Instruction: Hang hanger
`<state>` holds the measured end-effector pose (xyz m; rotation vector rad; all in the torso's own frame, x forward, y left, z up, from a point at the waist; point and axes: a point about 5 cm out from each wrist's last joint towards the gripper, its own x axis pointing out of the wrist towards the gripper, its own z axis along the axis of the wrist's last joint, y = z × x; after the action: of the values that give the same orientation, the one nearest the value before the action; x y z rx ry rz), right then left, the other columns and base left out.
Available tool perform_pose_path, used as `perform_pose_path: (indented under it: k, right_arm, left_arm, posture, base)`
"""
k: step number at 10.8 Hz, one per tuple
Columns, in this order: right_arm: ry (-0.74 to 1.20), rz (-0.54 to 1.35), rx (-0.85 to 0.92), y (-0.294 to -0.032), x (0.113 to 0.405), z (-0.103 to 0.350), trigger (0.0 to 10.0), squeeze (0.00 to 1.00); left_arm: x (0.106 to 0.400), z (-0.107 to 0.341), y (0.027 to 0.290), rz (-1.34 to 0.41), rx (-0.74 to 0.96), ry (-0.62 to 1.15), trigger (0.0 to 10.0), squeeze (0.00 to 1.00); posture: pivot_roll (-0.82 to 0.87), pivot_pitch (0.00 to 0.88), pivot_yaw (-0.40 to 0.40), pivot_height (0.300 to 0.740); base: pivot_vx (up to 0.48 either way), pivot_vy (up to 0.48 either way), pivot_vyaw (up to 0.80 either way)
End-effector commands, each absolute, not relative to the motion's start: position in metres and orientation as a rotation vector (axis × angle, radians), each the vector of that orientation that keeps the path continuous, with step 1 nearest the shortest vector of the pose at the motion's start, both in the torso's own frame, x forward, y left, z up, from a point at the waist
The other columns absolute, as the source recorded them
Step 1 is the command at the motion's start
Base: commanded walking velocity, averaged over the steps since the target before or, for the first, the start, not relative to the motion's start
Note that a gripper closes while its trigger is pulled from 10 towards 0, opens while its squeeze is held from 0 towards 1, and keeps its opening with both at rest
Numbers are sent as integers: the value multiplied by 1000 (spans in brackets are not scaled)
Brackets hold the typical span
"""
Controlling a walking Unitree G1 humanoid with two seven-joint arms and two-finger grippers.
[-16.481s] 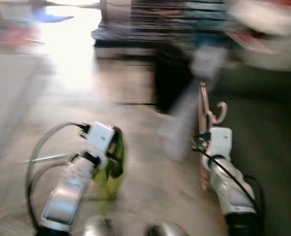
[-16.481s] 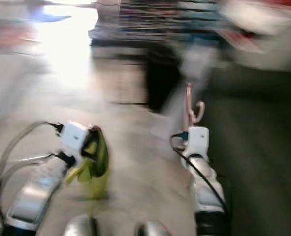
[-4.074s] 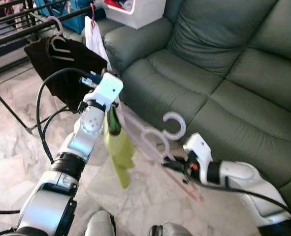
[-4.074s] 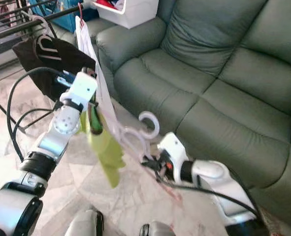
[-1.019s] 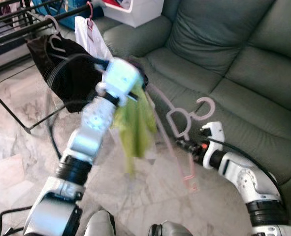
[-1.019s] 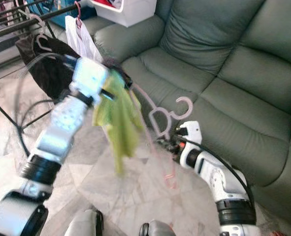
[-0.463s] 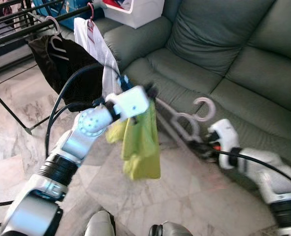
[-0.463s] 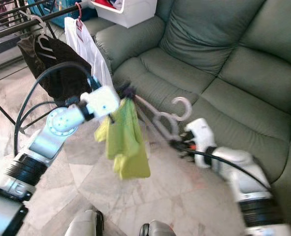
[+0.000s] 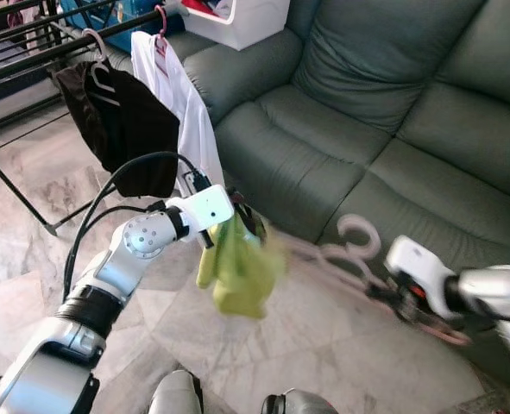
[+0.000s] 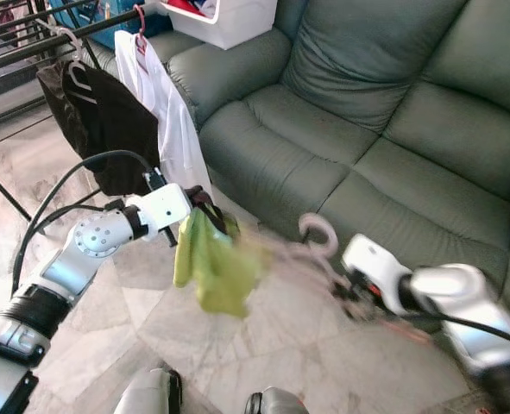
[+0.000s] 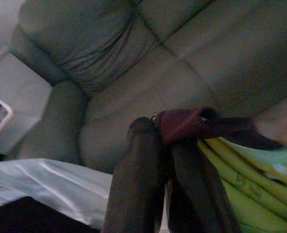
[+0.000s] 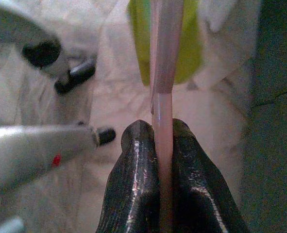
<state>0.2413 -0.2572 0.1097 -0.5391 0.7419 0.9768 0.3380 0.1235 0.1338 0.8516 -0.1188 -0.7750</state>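
Green sofa (image 9: 393,95); white bin (image 9: 237,17); marble floor (image 9: 30,250).

Hanger (image 12: 161,104): pink plastic, smooth, slight sheen. Green garment (image 9: 237,272): soft matt cloth, dark red trim at collar. Sofa (image 9: 384,121): grey-green leather look, smooth, dull sheen, creased. Floor (image 9: 22,233): polished marble-like tile, glossy. White shirt (image 9: 185,112): thin cloth. Black garment (image 9: 125,129): matt cloth. Rack (image 9: 56,47): dark metal rods. Right end effector (image 12: 158,145) fingers (image 12: 133,189): black, glossy, rubbery. Arms (image 9: 138,246): silver metal, white plastic housings.
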Motion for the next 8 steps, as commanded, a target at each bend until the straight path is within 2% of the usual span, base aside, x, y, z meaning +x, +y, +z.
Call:
perform_pose_path:
  k: [1, 5, 8]
  right_arm:
    - [751, 1016, -578, -260, 239, 116, 10000, 0]
    - [751, 978, -498, -260, 239, 105, 10000, 0]
    - [742, 827, -575, -268, 252, 94, 10000, 0]
  left_arm:
    - [346, 147, 126, -715, 920, -175, 10000, 0]
    - [347, 170, 114, -738, 845, -290, 10000, 0]
    - [346, 171, 117, -699, 820, -289, 10000, 0]
  posture:
    - [-48, 67, -63, 740]
    - [-45, 70, -54, 740]
    - [-39, 70, -57, 740]
  base:
    - [0, 0, 0]
    - [0, 0, 0]
    - [0, 0, 0]
